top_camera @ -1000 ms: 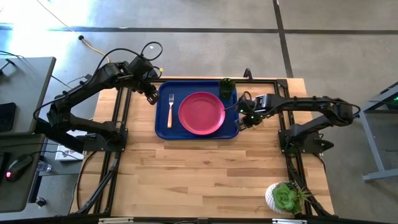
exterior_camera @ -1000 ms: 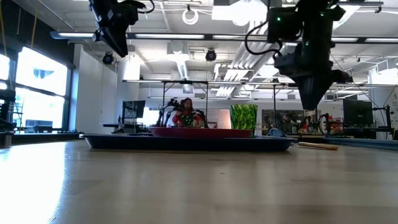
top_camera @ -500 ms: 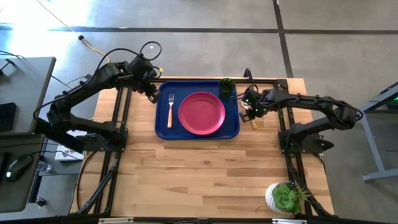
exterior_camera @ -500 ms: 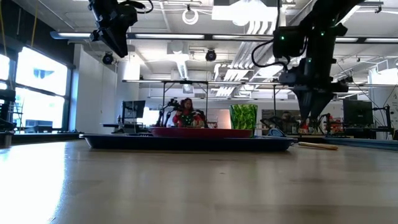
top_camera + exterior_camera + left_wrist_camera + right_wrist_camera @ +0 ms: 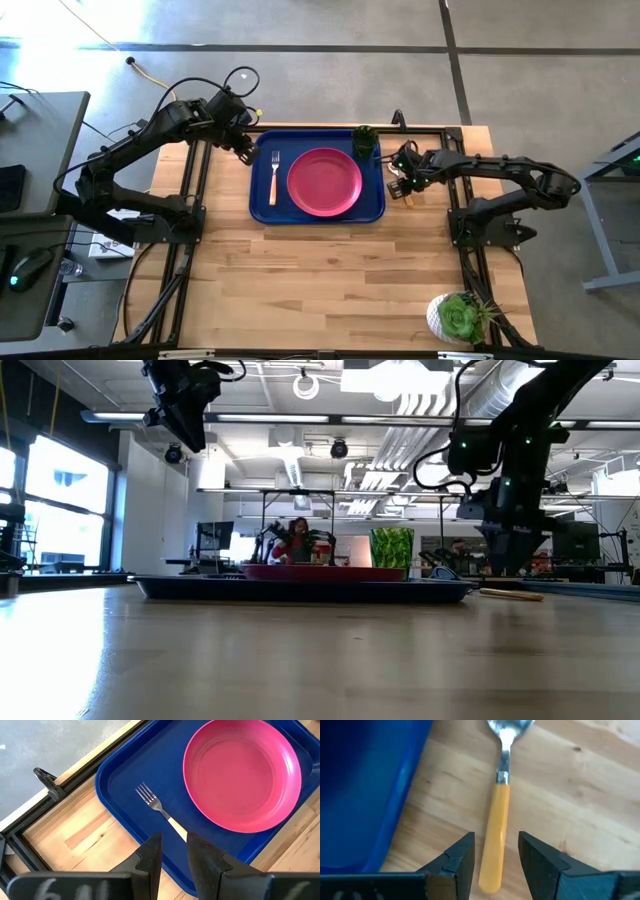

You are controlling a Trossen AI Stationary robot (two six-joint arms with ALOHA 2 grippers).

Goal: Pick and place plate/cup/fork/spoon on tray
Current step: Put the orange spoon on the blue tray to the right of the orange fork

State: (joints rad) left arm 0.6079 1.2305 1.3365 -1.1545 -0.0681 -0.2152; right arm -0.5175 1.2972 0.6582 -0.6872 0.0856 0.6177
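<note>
The dark blue tray (image 5: 262,205) lies at the table's far middle. On it rest the pink-red plate (image 5: 324,181), the fork (image 5: 274,176) to the plate's left, and the green cup (image 5: 365,140), upright in the far right corner. The spoon (image 5: 496,830) lies flat on the wood just right of the tray. My right gripper (image 5: 495,862) points down over the spoon, open, one finger on each side of the orange handle without touching it. My left gripper (image 5: 246,155) hovers high over the tray's far left corner, its fingers slightly apart with nothing between them.
A white pot with a green succulent (image 5: 458,318) stands at the near right corner. Black frame rails (image 5: 195,190) run along the table's left, right and far sides. Bare wood stretches from the tray to the near edge.
My right gripper has sunk toward the spoon beside the tray's right rim and has opened; its fingers now stand on either side of the handle. The spoon, tray, plate, fork and cup have stayed where they were.
</note>
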